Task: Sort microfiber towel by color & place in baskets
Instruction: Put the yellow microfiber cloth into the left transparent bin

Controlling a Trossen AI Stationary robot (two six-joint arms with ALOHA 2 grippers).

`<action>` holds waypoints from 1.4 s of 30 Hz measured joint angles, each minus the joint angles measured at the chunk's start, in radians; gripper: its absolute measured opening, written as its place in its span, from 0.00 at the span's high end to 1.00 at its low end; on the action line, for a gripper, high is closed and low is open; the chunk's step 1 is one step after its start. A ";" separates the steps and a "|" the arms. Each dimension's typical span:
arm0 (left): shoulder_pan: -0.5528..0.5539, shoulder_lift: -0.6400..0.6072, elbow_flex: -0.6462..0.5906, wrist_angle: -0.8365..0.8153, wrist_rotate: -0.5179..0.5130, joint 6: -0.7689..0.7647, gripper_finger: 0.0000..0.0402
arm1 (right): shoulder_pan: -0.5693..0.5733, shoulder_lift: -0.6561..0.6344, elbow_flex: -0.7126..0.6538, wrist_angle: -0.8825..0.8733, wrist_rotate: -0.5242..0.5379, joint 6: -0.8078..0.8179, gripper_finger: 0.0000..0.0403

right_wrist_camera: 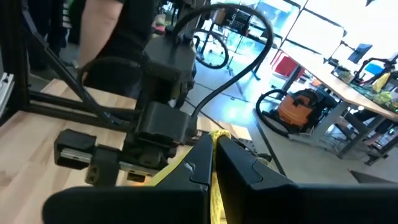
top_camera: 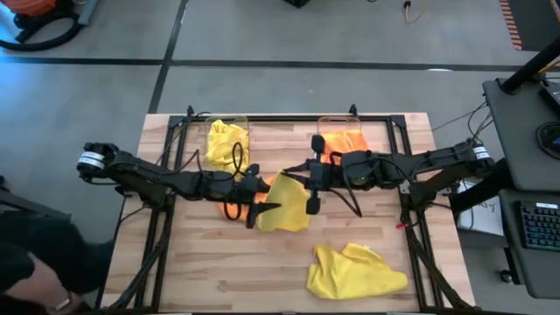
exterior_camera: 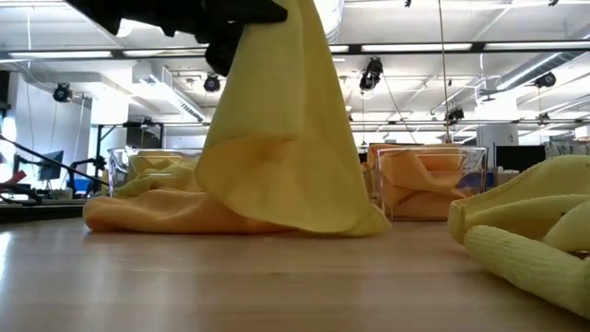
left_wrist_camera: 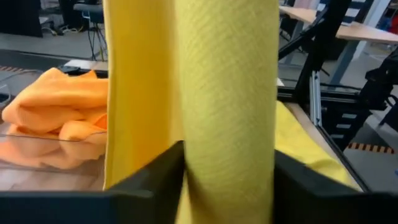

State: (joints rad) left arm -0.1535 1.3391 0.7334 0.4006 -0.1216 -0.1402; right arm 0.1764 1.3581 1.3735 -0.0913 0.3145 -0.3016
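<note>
A yellow towel (top_camera: 287,208) hangs between both grippers at the table's middle. In the low view it (exterior_camera: 277,157) drapes down like a tent, and its lower edge rests on the table and on an orange towel (exterior_camera: 138,214) lying flat there. My left gripper (top_camera: 260,206) is closing on its left side, my right gripper (top_camera: 312,194) is shut on its right side. A second yellow towel (top_camera: 354,269) lies crumpled near the table's near edge. The far left basket (top_camera: 227,140) holds yellow cloth. The far right basket (top_camera: 341,140) holds orange cloth. My left gripper (left_wrist_camera: 229,180) is closing on a bunched upright fold of the yellow towel (left_wrist_camera: 227,124) between its two fingers (left_wrist_camera: 158,180), coming from the table's left. The cloth rises past the fingers and is gathered in several layers. My right gripper (right_wrist_camera: 214,165) pinches a thin edge of the yellow towel (right_wrist_camera: 214,186) between its closed fingers (right_wrist_camera: 239,165), coming from the table's right. Only a narrow yellow strip shows between them. The towel is raised, with its lower part on the table.
The two clear baskets stand side by side at the far edge, seen behind the towel in the low view (exterior_camera: 429,180). Black frame rails (top_camera: 166,210) run along both table sides. Bare wood lies between the held towel and the crumpled yellow one.
</note>
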 joint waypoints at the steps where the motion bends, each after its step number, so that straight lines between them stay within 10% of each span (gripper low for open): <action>1: 0.000 -0.002 -0.001 0.000 -0.001 0.001 0.65 | 0.000 -0.004 0.000 0.000 0.000 0.001 0.98; 6: 0.000 -0.035 -0.002 0.003 0.000 0.008 0.96 | 0.000 -0.025 0.000 -0.013 0.000 0.027 0.97; 26: -0.001 -0.257 0.019 0.019 0.077 -0.024 1.00 | 0.000 -0.099 0.002 -0.397 0.210 0.280 0.34; 42: 0.000 -0.203 0.016 -0.002 -0.105 -0.065 1.00 | 0.001 0.004 -0.019 -0.246 0.062 0.198 0.24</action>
State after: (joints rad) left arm -0.1535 1.1361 0.7498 0.3990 -0.2266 -0.2050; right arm 0.1772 1.3623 1.3548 -0.3371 0.3768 -0.1037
